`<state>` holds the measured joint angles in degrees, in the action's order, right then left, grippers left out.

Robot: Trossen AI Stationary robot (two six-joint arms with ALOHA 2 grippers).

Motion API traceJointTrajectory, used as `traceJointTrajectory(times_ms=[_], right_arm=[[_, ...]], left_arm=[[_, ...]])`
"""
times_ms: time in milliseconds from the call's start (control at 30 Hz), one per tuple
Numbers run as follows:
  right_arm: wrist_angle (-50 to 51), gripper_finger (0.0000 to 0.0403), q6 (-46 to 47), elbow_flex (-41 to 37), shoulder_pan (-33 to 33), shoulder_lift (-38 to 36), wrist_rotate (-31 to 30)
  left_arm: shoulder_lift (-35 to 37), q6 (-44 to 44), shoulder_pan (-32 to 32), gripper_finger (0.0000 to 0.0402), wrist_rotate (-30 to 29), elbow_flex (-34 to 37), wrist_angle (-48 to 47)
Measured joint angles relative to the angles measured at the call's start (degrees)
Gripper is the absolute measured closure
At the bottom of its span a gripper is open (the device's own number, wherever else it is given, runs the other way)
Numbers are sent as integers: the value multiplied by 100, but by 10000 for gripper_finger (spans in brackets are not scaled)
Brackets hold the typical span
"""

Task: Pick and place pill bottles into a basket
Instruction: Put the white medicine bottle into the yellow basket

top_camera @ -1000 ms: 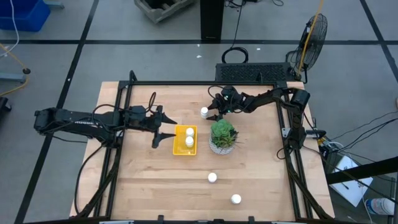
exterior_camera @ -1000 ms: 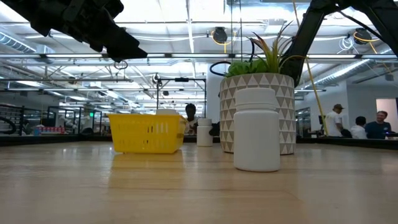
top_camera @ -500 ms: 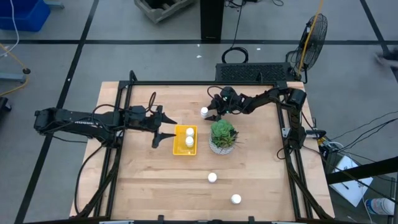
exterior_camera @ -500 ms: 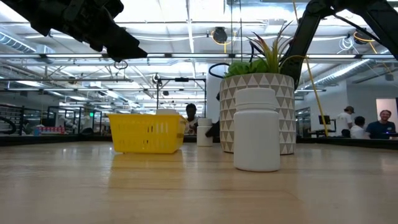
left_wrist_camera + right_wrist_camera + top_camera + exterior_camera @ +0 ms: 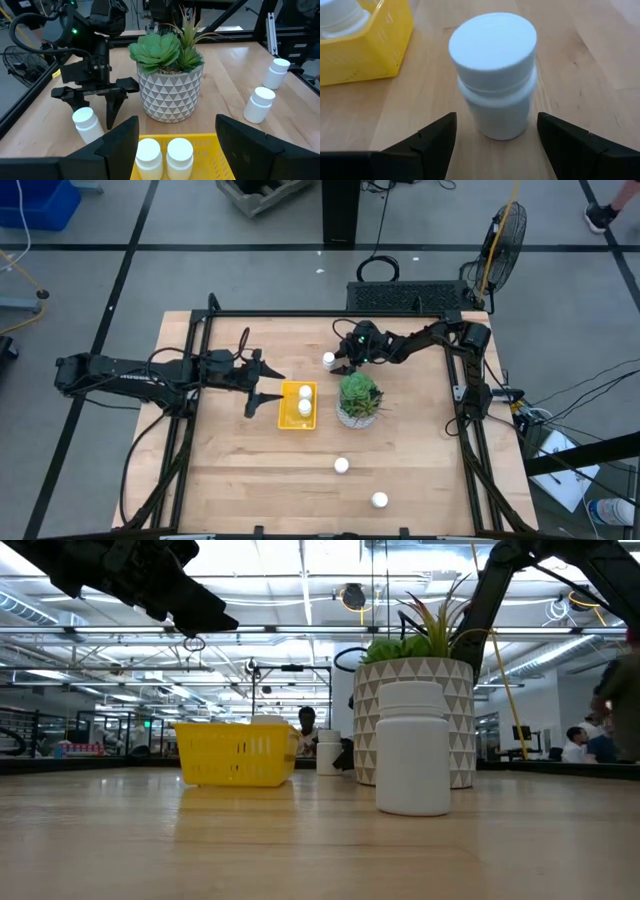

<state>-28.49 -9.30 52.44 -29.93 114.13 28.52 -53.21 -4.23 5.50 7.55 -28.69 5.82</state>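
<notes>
Right claw (image 5: 340, 361), open and empty, has crept closer to straddle the pill bottle (image 5: 328, 360) behind the yellow basket (image 5: 298, 418); grasp looks imminent; left claw (image 5: 262, 388) open, unmoved beside the basket.

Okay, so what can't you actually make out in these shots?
- Low view: the basket wall hides what is inside it; the two pill bottles only show from above.
- Low view: the nearest bottle and the potted plant block the table behind them, so the right hand is mostly hidden.
- Right wrist view: the bottle between the open fingers shows no readable label.
- Low view: people in the background are too small to describe.
</notes>
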Motion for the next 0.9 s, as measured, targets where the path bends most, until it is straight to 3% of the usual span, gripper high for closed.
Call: traceJointTrajectory(times_ms=[300, 900], right_arm=[[82, 135, -183, 190, 47, -7, 377], [181, 135, -260, 199, 43, -7, 306]], left_arm=[[0, -5, 0, 133, 0, 0, 2], [0, 0, -2, 133, 0, 0, 42]])
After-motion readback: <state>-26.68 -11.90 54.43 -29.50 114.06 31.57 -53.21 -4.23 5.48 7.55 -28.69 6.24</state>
